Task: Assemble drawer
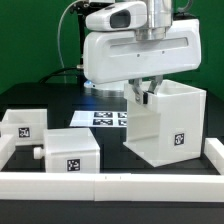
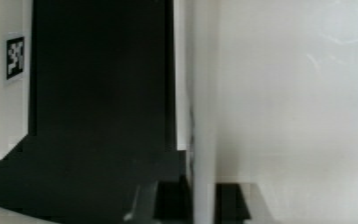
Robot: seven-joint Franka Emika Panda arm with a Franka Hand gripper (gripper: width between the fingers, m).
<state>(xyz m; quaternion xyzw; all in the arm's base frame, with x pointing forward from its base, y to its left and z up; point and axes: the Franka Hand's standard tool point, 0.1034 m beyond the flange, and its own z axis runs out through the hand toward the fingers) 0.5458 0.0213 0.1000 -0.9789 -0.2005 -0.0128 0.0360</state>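
White plastic parts lie on a black table (image 1: 112, 150). The tall, cube-like white plastic casing (image 1: 165, 130) stands toward the exterior view's right, with a black-and-white square tag (image 1: 180, 141) low on its front face. The arm's two-finger gripper (image 1: 143, 97) reaches down onto the casing's top edge at the near corner on the exterior view's left. In the wrist view the gripper (image 2: 197, 200) straddles one thin casing wall (image 2: 282, 100), and its dark fingers (image 2: 158, 200) are drawn in close against both faces of that wall. Two shallower white plastic trays sit well apart from the casing on the exterior view's left. The far tray (image 1: 24, 122) lies behind the near tray (image 1: 68, 152), which has a small knob (image 1: 36, 153). The marker board (image 1: 103, 118) lies flat behind them, and a low white rail (image 1: 120, 185) edges the table's near side.
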